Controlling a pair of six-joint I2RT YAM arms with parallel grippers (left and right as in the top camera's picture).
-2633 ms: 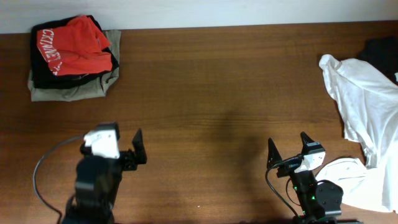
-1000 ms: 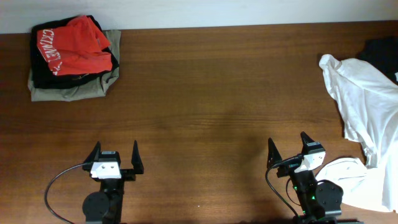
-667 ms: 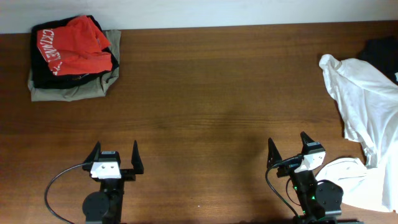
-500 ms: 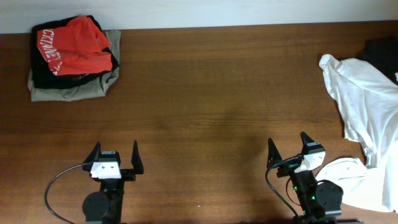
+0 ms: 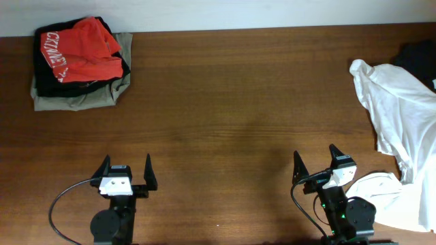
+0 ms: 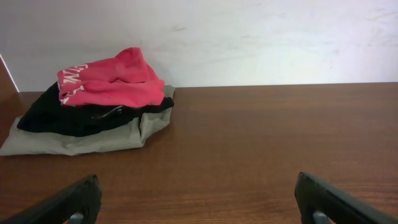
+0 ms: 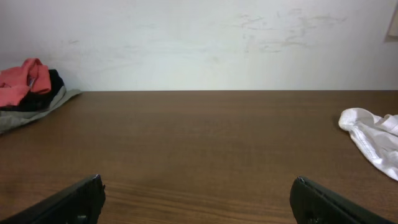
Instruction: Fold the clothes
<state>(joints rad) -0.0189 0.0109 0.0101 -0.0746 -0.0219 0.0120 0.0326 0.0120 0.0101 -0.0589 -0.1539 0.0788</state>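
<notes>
Left gripper (image 5: 127,163) sits at the near edge of the table (image 5: 231,102), fingers spread wide with nothing between them; right gripper (image 5: 315,155) same deal, fingers wide apart and empty; neither one touches any cloth. The red tee (image 5: 85,53) is folded on top of a stack (image 5: 102,85) in the far left corner, white lettering along its left edge; under it is a black garment (image 5: 46,80), and a khaki garment (image 5: 85,101) is at the bottom, poking out on the right and near sides. From the left wrist cam the stack is ahead and to the left, close to the wall (image 6: 249,37); the red tee looks kinda lumpy rather than flat. On the right side there's a white garment (image 5: 395,109), unfolded and crumpled, running from the far right down along the edge; its lower part lies just beside the right arm (image 5: 340,207); can't tell if that's one piece or two. A dark cloth (image 5: 417,56) peeks out behind it at the far right corner, mostly cut off; the right wrist cam only catches a bit of the white garment at its right edge.
</notes>
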